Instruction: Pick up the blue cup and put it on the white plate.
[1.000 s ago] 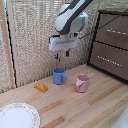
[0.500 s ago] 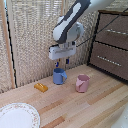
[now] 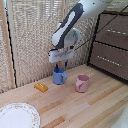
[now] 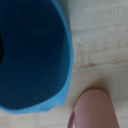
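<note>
The blue cup (image 3: 59, 77) stands upright on the wooden table, its handle toward the exterior view's right. My gripper (image 3: 60, 67) hangs straight down over it, its dark fingers apart and reaching the cup's rim; it looks open. In the wrist view the blue cup (image 4: 35, 55) fills most of the picture from very close. The white plate (image 3: 30, 111) with its brownish patterned rim lies at the table's near corner on the exterior view's left, well away from the cup.
A pink mug (image 3: 82, 83) stands close to the blue cup on the exterior view's right, and also shows as the pink mug (image 4: 95, 110) in the wrist view. A small orange block (image 3: 41, 87) lies between cup and plate. A brown drawer cabinet (image 3: 112, 45) stands at the back right.
My gripper has come down from above the blue cup to the level of its rim. The cup, pink mug and plate have not moved.
</note>
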### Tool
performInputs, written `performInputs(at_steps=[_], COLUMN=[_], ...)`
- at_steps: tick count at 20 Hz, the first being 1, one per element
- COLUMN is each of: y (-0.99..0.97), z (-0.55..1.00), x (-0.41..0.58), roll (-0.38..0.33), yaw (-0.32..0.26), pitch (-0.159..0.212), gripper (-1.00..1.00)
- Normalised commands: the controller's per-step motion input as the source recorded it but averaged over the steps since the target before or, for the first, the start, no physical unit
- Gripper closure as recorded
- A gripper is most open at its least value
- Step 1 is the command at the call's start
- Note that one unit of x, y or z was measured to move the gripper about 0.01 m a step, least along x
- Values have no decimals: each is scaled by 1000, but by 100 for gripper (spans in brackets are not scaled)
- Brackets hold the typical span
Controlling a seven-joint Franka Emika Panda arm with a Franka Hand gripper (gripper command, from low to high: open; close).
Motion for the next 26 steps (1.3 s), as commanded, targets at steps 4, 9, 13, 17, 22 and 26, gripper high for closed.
performInputs(at_steps=[4,9,13,17,22,26], y=[-178,-13,17,87,171,273], z=[-221,-307,-190,-34,96,572], x=[-31,95,101,-4,4,-16], roll=[-19,-40,-13,-12,-6,-1], yaw=[10,36,17,-1,-5,-10], pitch=[1,0,0,1,-5,9], gripper=[-100,100,100,100,100,100])
